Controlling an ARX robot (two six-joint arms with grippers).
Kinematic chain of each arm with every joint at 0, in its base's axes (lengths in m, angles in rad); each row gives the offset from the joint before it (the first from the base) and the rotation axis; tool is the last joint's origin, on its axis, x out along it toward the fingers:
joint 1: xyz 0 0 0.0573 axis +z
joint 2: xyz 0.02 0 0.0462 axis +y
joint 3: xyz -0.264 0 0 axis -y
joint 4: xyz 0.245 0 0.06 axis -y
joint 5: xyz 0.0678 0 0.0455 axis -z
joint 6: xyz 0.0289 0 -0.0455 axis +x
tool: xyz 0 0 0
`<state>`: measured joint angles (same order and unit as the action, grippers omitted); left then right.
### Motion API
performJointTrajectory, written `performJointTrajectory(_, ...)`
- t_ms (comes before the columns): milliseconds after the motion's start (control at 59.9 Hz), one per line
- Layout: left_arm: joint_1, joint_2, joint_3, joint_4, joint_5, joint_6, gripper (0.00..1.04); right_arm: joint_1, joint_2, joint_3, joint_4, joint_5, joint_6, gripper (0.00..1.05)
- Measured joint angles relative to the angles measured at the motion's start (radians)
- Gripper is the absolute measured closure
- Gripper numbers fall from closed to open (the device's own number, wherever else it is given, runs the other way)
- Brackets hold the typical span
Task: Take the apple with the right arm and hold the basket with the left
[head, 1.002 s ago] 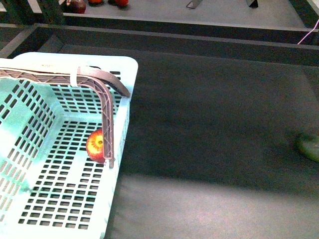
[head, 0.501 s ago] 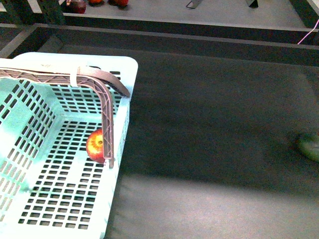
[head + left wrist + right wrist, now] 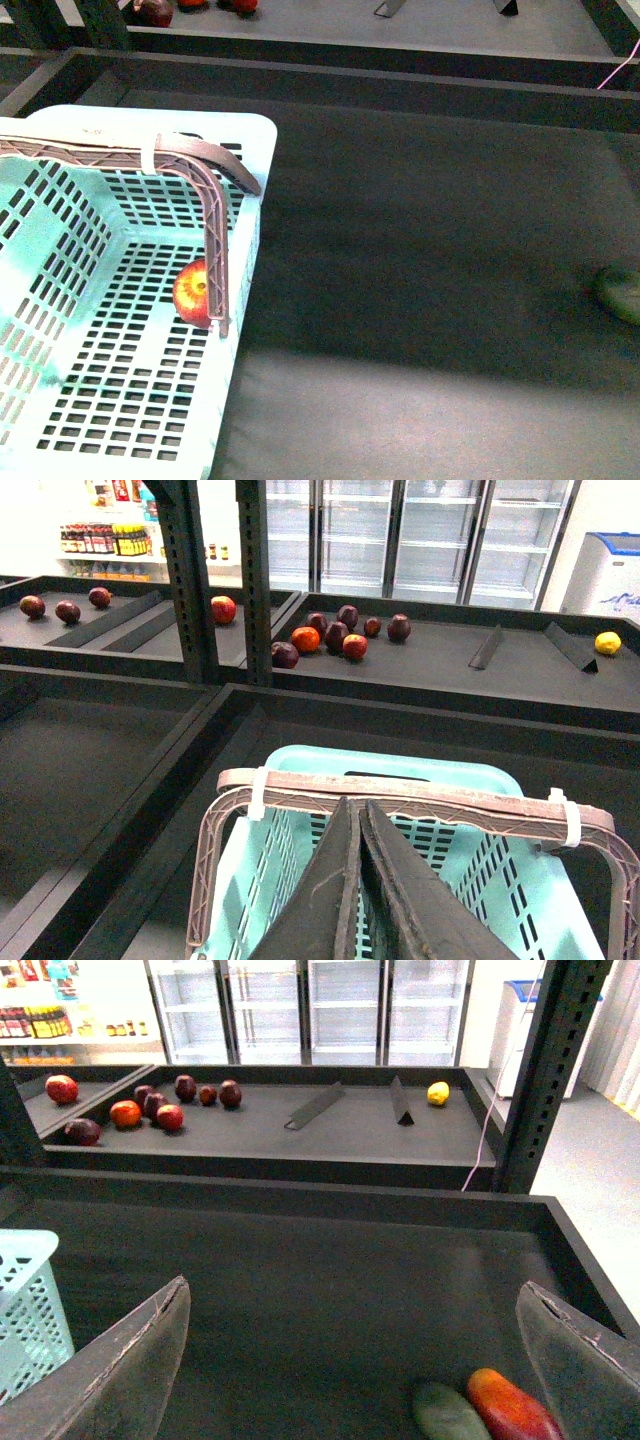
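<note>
One apple (image 3: 193,291) sits inside the basket (image 3: 255,150) at front-view left, on the slotted base against the right wall, partly hidden by the bail handle (image 3: 214,235); a green lump (image 3: 622,293) lies far right on the dark mat, no arms in view. L wrist view: left gripper (image 3: 358,890) fingers pressed together w/ nothing between, above the basket's handle. R wrist view: right gripper (image 3: 360,1355) spread wide & empty over the mat, green lump and an orange-red fruit (image 3: 512,1407) beside each other near one finger.
</note>
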<state>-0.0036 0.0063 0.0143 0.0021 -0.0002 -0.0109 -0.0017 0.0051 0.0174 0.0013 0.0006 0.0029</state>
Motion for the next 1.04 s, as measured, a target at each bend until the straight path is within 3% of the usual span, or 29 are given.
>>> performJointTrajectory(134, 0.0, 0.0, 0.0, 0.0, 0.0, -0.001, 1.01, 0.0, 0.0, 0.0, 0.0, 0.0, 0.0, 0.09)
performJointTrajectory(234, 0.0, 0.0, 0.0, 0.0, 0.0, 0.0, 0.77, 0.0, 0.0, 0.0, 0.0, 0.0, 0.0, 0.09)
performJointTrajectory(501, 0.0, 0.0, 0.0, 0.0, 0.0, 0.0, 0.29, 0.0, 0.0, 0.0, 0.0, 0.0, 0.0, 0.09)
performJointTrajectory(584, 0.0, 0.0, 0.0, 0.0, 0.0, 0.0, 0.06, 0.0, 0.0, 0.0, 0.0, 0.0, 0.0, 0.09)
performJointTrajectory(1035, 0.0, 0.0, 0.0, 0.0, 0.0, 0.002, 0.07, 0.0, 0.0, 0.0, 0.0, 0.0, 0.0, 0.09)
